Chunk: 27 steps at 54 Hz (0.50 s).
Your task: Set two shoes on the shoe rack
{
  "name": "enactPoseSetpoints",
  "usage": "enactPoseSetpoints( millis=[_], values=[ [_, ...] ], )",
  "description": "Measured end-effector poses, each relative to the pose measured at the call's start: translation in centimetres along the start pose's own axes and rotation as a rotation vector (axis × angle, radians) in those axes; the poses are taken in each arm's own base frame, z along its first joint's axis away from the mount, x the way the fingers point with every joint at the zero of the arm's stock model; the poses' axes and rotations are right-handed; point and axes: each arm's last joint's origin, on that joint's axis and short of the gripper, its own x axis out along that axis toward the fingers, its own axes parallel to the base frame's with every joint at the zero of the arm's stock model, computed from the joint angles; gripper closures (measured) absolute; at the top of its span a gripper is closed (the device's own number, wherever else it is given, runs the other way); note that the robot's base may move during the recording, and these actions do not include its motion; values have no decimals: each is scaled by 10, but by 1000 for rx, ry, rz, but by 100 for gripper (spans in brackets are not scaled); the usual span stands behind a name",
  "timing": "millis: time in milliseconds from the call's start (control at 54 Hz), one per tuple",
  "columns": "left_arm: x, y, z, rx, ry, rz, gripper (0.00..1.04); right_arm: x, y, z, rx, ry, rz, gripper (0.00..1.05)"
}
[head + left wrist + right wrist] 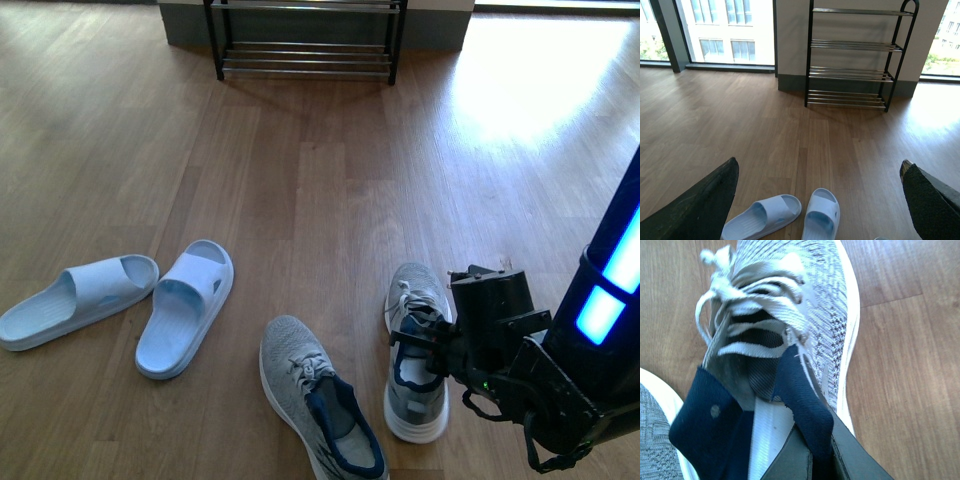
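Looking early: right pincer (415, 350) clamps the navy collar of a grey knit white-soled sneaker (415, 290), well short of the black-framed chrome-bar shoe rack (305, 60), which holds nothing; left pincer (818, 164) gapes empty.

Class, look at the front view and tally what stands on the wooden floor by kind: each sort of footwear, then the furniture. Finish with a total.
Grey knit sneakers: 2
Pale blue slides: 2
Shoe rack: 1
Total: 5
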Motion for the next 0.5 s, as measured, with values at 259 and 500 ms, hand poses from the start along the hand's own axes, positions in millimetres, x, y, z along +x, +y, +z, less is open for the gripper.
enactPoseSetpoints(
  millis=[259, 500],
  values=[
    [0, 0, 0, 0, 0, 0, 9, -23, -3, 23, -18, -57, -15, 103],
    [0, 0, 0, 0, 0, 0, 9, -54, -13, 47, -24, -110, -30, 103]
  ],
)
